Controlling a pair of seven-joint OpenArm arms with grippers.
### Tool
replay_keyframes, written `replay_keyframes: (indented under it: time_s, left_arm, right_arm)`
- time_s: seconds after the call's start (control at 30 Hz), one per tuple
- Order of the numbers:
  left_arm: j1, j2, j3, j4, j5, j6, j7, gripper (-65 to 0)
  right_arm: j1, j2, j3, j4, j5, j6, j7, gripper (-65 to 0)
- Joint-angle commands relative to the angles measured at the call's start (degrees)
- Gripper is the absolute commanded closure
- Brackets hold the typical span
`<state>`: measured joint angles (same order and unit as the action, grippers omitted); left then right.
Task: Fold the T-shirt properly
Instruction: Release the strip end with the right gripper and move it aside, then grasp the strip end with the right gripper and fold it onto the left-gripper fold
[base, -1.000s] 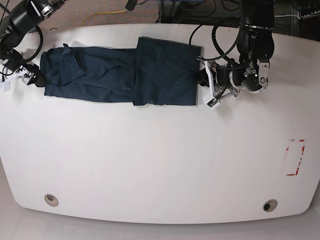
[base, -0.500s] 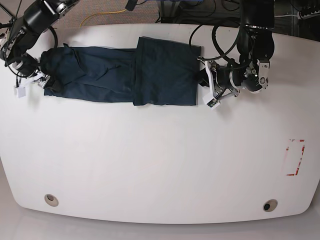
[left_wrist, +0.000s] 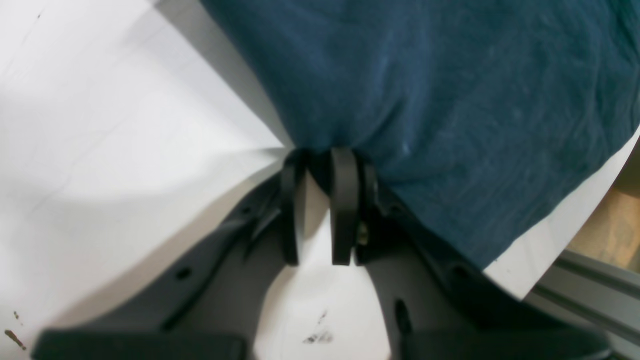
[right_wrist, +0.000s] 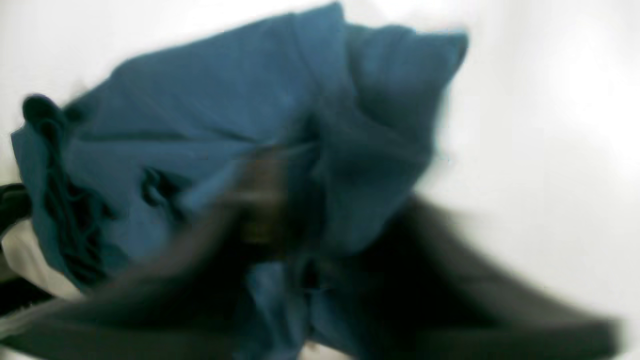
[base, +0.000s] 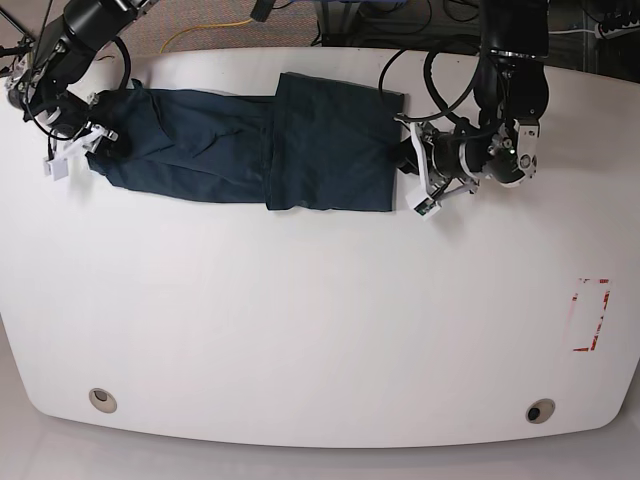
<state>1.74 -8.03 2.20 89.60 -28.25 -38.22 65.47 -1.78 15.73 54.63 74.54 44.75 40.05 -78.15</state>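
Reached since a second ago: one end of the T-shirt (base: 320, 150), bunched and between the right gripper's closing jaws. Lies along the table's far edge, partly folded. Pinched at the other hem by the left gripper (left_wrist: 320, 157), jaws nearly together. Keep that hem pinned, lift the bunched end above the table, lay it flat and square over the folded part.

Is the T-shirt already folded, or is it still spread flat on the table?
Partly folded. The T-shirt lies as a long strip on the table, with its right end doubled over into a darker panel; the left end is bunched.
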Motion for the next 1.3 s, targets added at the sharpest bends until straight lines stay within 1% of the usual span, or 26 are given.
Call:
replay_keyframes:
  time_s: [0.0,0.03,0.13,0.2,0.33,0.47,0.57,0.67,0.77,0.87,0.97,1.07,1.13,1.23,1.27]
  left_arm:
    - [-0.6,0.3,0.1,0.5,0.3,0.0,0.2,-6.8]
    - [-0.6,0.9,0.2,0.5,0.3,0.0,0.2,-6.8]
    - [-0.6,1.5,0.2,0.3,0.4,0.1,0.1,-6.8]
    - [-0.7,2.0,0.3,-0.4,0.3,1.1,0.1,-6.8]
    - [-2.9,5.4,0.3,-3.5,0.3,3.9,0.1,-6.8]
    - [-4.2,7.9,0.3,-8.4,0.3,4.4,0.0,-6.8]
    - [-6.9,10.5,0.2,-11.8,0.3,4.4,0.0,-6.8]
    - [-8.2,12.9,0.2,-14.5,0.4,4.4,0.0,-6.8]
    - [-9.5,15.6,0.3,-17.8,0.4,4.4,-0.1,-6.8]
    - [-11.2,16.7,0.3,-19.9,0.5,4.4,-0.1,-6.8]
    - [-12.9,16.9,0.3,-21.4,1.0,4.4,-0.1,-6.8]
    - [-13.4,17.0,1.0,-21.5,3.0,4.4,-0.1,-6.8]
    - [-13.4,17.0,1.5,-21.5,3.9,4.4,-0.2,-6.8]
    - [-13.5,17.0,2.3,-21.5,4.5,4.4,-1.2,-6.8]
    - [-13.5,17.0,2.4,-21.5,4.5,4.4,-1.2,-6.8]
  right_arm:
    - [0.3,1.2,0.0,1.0,0.2,-0.1,0.0,-1.4]
    - [0.3,1.2,0.0,1.6,0.2,-0.1,-0.1,0.0]
    - [-0.4,0.9,0.1,6.4,0.2,-0.1,-0.8,0.0]
    - [-1.6,0.8,0.2,10.4,0.6,-0.1,-1.4,0.0]
    - [-2.8,-1.0,0.2,18.9,0.7,-0.1,-1.6,0.0]
    - [-4.9,-2.1,-0.3,29.1,0.7,-0.1,-1.9,0.0]
    - [-5.2,-3.6,-4.5,37.1,0.6,-0.1,-1.9,0.0]
    - [-6.5,-4.0,-8.3,41.5,0.7,-0.1,-1.9,0.0]
    - [-6.4,-4.2,-12.4,41.5,1.9,-0.1,-1.9,0.0]
    - [-6.0,-6.5,-15.6,41.5,2.3,-0.1,-1.9,0.0]
    - [-4.9,-8.5,-18.1,40.9,2.1,-0.1,-1.9,0.0]
    - [-4.2,-9.9,-20.1,38.5,2.1,-0.1,-1.9,0.0]
    - [-3.9,-10.4,-20.4,36.1,2.1,-0.1,-1.6,0.0]
    - [-2.8,-10.4,-20.6,32.8,2.5,-0.1,0.3,-0.2]
    - [-2.4,-10.4,-20.6,32.1,2.4,-0.1,0.3,-1.4]
